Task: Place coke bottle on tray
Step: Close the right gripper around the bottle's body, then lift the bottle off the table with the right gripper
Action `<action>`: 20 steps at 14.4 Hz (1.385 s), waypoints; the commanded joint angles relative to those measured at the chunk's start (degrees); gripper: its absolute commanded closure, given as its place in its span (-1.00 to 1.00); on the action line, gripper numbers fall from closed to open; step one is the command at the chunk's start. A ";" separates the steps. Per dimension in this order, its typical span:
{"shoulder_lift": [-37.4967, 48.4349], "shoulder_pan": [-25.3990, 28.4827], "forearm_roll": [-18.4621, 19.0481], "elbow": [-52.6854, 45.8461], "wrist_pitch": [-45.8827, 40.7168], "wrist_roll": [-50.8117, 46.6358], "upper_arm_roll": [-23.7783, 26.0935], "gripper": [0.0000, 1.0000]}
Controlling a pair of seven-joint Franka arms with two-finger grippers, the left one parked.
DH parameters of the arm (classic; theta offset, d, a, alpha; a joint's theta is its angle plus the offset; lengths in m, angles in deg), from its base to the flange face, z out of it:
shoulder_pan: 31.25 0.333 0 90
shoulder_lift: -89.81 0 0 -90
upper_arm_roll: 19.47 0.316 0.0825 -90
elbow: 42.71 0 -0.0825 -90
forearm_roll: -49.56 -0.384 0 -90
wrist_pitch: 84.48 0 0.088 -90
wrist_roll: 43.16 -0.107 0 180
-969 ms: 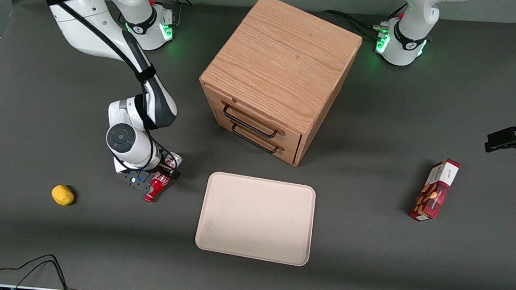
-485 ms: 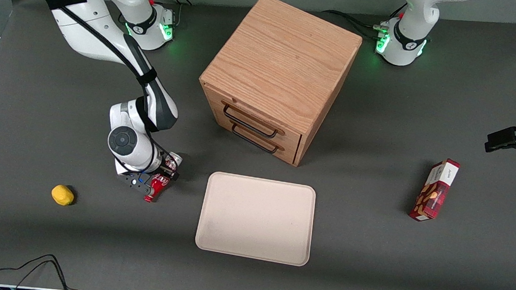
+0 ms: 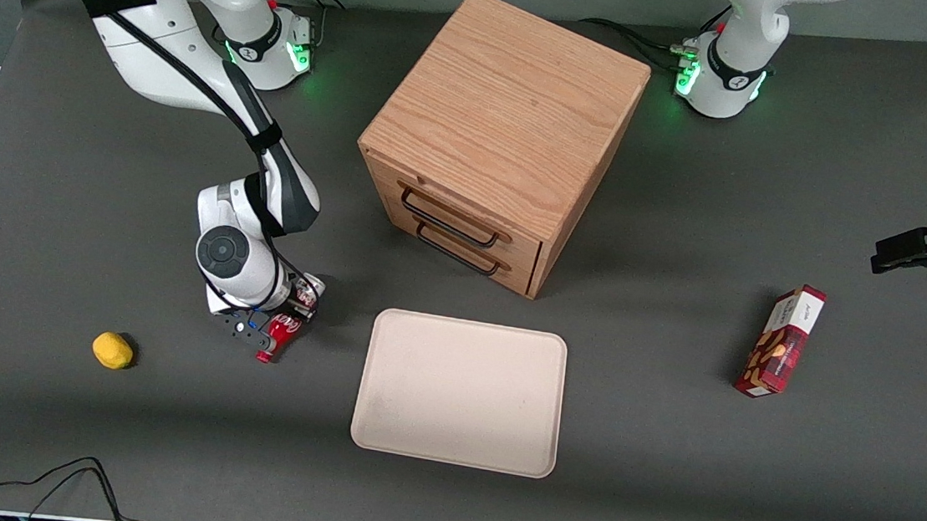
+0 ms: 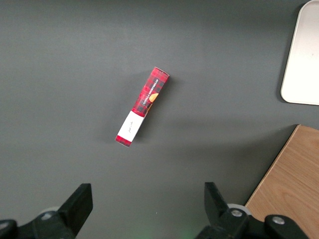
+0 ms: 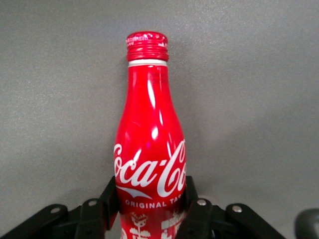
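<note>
Right arm's gripper (image 3: 275, 326), jaws pinching the lying small red contour-shaped coke bottle (image 3: 276, 333) across its lower body, cap toward the tabletop's front edge, near the large flat beige rectangular tray (image 3: 460, 391).

one coke bottle (image 3: 279, 332) (gripper (image 3: 273, 329) clamps it), one tray (image 3: 460, 392), one cabinet (image 3: 501, 138)

Your dark grey worktop (image 3: 661, 496) carries: gripper (image 3: 273, 329) clamping coke bottle (image 3: 279, 332), tray (image 3: 460, 392) mid near edge, cabinet (image 3: 501, 138), snack box (image 3: 784, 341), lemon (image 3: 112, 350).
</note>
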 commanded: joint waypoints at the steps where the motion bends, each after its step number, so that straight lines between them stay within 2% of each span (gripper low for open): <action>1: 0.87 0.01 1.68 -1.11 -0.41 -2.00 -0.32 1.00; 6: 13.86 -0.61 0.63 -1.37 -15.42 -0.42 0.21 1.00; 9: 21.25 -1.22 -2.00 -4.60 -26.92 2.91 0.56 1.00; 11: 24.25 -1.40 -4.28 -9.69 -37.55 6.07 0.47 1.00; 15: 24.70 -2.19 -5.35 -22.26 -52.69 8.37 0.47 1.00; 20: 21.73 -1.84 -5.35 -29.04 -55.44 8.81 0.47 1.00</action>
